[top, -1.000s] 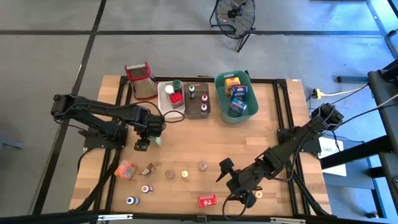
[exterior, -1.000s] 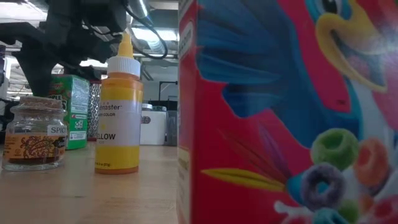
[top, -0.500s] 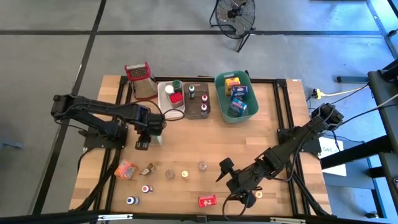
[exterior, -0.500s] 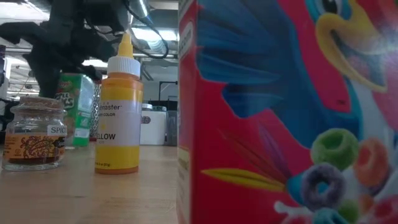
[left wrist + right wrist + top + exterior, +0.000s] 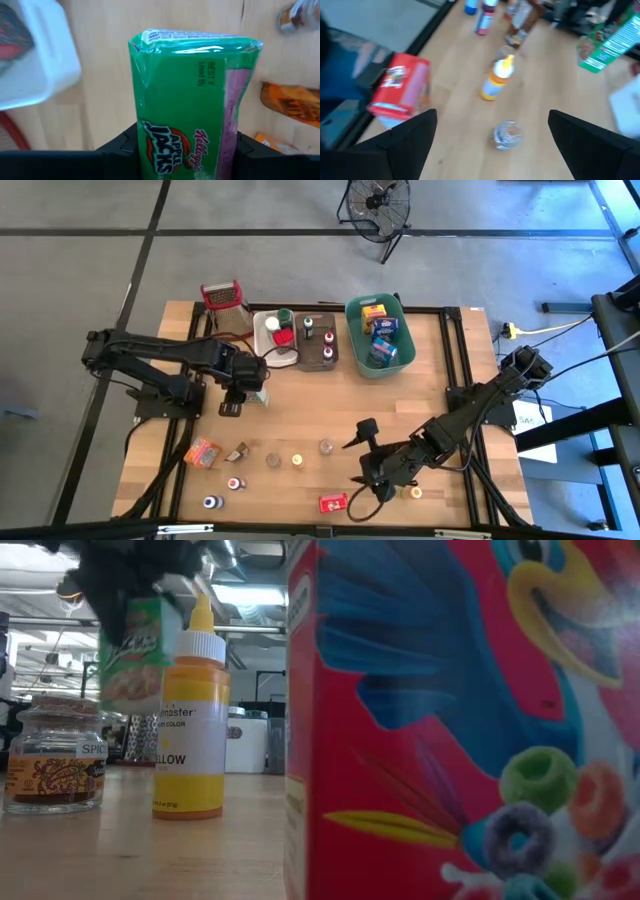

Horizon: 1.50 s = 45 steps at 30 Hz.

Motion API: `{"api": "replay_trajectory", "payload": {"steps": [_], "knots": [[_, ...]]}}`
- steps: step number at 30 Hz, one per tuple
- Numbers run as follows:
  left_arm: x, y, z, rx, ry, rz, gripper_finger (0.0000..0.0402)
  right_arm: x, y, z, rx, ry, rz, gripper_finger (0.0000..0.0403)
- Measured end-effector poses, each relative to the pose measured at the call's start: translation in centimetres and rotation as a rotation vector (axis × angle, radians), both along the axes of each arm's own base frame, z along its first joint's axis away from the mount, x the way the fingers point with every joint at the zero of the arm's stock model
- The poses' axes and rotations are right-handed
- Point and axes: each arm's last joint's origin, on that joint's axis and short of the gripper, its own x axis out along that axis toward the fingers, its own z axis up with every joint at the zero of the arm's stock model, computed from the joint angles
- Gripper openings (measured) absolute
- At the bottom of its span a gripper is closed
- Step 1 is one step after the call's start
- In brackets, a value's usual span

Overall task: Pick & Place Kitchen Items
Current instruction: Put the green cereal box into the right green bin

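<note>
Left pincer point(image 5: 182, 150) grips the green cereal box point(image 5: 192, 100) clear of the surface point(image 5: 330, 410); the glossy wrap may slip. Right pincer point(image 5: 490, 135) stands wide.

Cereal box point(image 5: 258, 394) in left tool point(image 5: 243, 398), above table point(image 5: 300, 420), just beside white bin point(image 5: 268, 340).

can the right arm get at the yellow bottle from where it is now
Probably yes. The right gripper is open and hangs just right of the yellow bottle; only the clear jar stands near that path, slightly off it.
</note>
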Motion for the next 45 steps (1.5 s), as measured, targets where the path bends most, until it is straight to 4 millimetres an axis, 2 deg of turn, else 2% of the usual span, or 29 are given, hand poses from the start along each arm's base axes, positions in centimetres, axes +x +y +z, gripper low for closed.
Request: {"api": "replay_trajectory", "payload": {"steps": [6, 12, 16, 21, 23, 26, 31, 36, 45], "knots": [[0.7, -0.8, 3.1, 0.060, -0.107, -0.035, 0.0149, 0.2, -0.5, 0.3, -0.061, -0.090, -0.173, 0.0385], [2.5, -1.7, 4.5, 0.126, -0.142, -0.095, 0.0145, 1.1, -2.4, 1.2, -0.074, -0.195, -0.383, 0.0385], [4.6, -2.3, 4.3, 0.137, -0.107, -0.156, 0.0145, 1.8, -4.6, 2.6, 0.036, -0.169, -0.321, 0.0385], [8.0, -2.7, 3.6, 0.148, -0.014, -0.225, 0.0144, 3.3, -7.1, 5.0, 0.180, -0.044, -0.178, 0.0385], [9.2, -2.9, 3.5, 0.156, 0.014, -0.249, 0.0145, 3.8, -7.6, 5.7, 0.189, -0.053, -0.184, 0.0385], [11.2, -3.1, 3.6, 0.163, 0.001, -0.276, 0.0145, 3.9, -8.1, 5.7, 0.150, -0.066, -0.230, 0.0385], [13.3, -3.7, 5.0, 0.205, -0.057, -0.273, 0.0144, 4.0, -8.3, 5.7, 0.078, -0.119, -0.341, 0.0385], [14.0, -4.4, 6.6, 0.214, -0.135, -0.279, 0.0144, 4.2, -8.2, 5.9, 0.071, -0.159, -0.389, 0.0385], [14.3, -5.7, 6.8, 0.215, -0.183, -0.322, 0.0144, 5.4, -8.3, 5.5, 0.054, -0.205, -0.380, 0.0385]]}}
